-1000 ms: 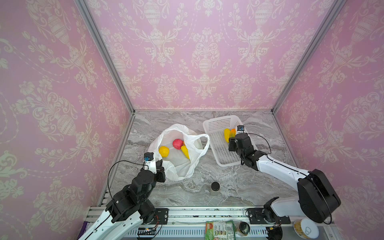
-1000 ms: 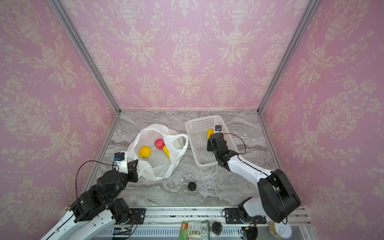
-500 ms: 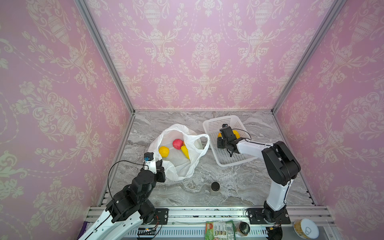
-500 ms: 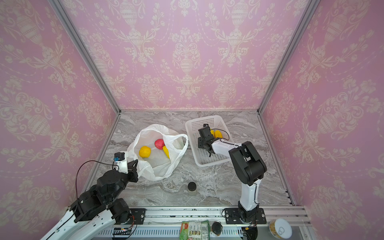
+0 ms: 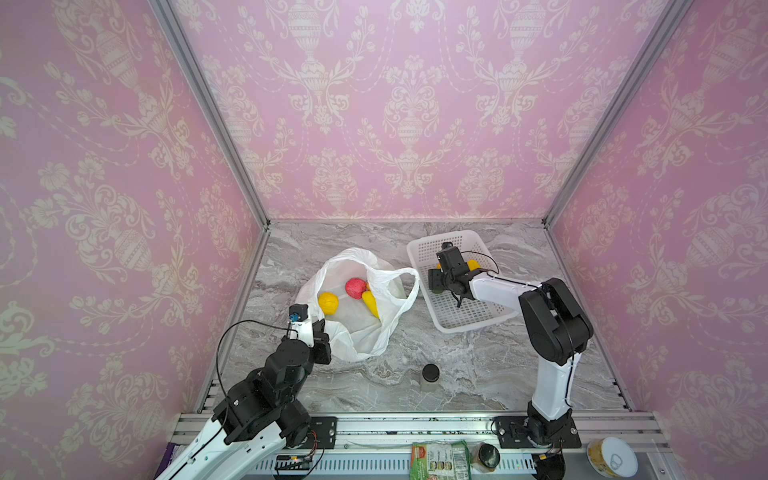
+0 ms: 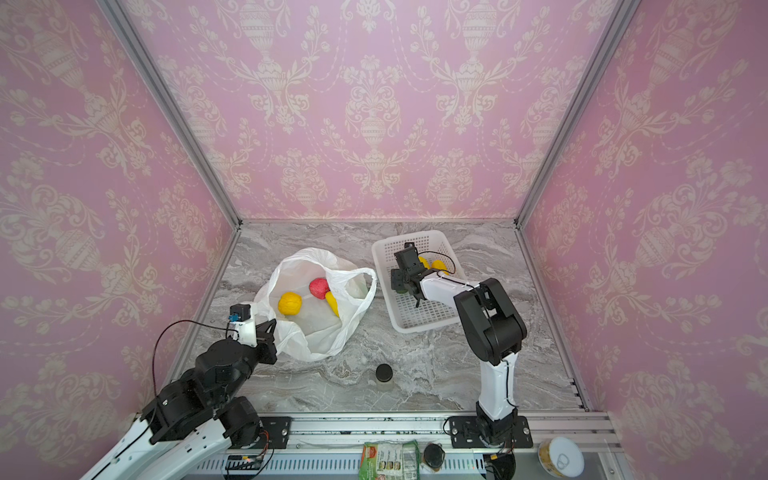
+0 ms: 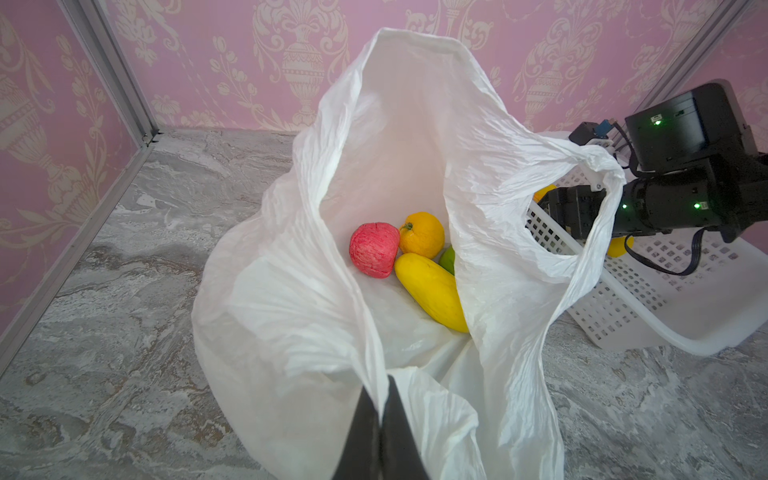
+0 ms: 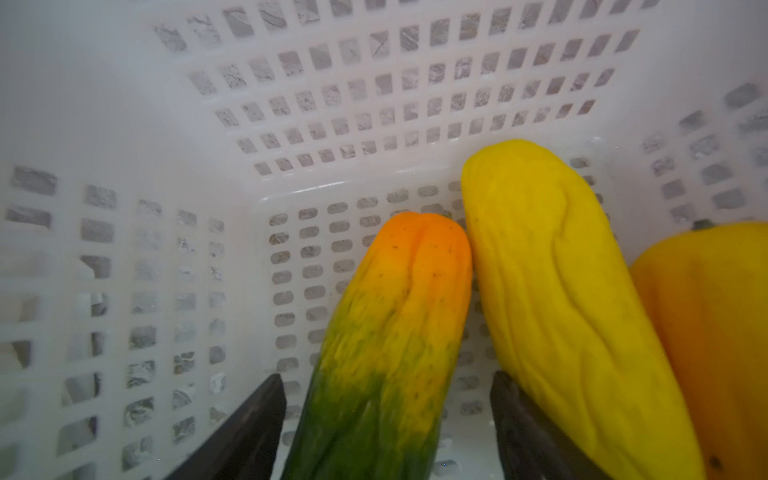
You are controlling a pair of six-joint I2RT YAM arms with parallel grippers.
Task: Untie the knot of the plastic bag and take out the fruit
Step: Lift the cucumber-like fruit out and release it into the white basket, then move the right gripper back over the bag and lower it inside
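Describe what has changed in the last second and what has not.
The right gripper moved a little toward the plastic bag inside the basket and opened, letting go of the green-and-orange fruit. The left gripper stays shut on the bag; the bag and the fruit in it have not moved.

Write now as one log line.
bag: open; left hand: shut on bag; right hand: open, in basket; fruit: in bag and basket
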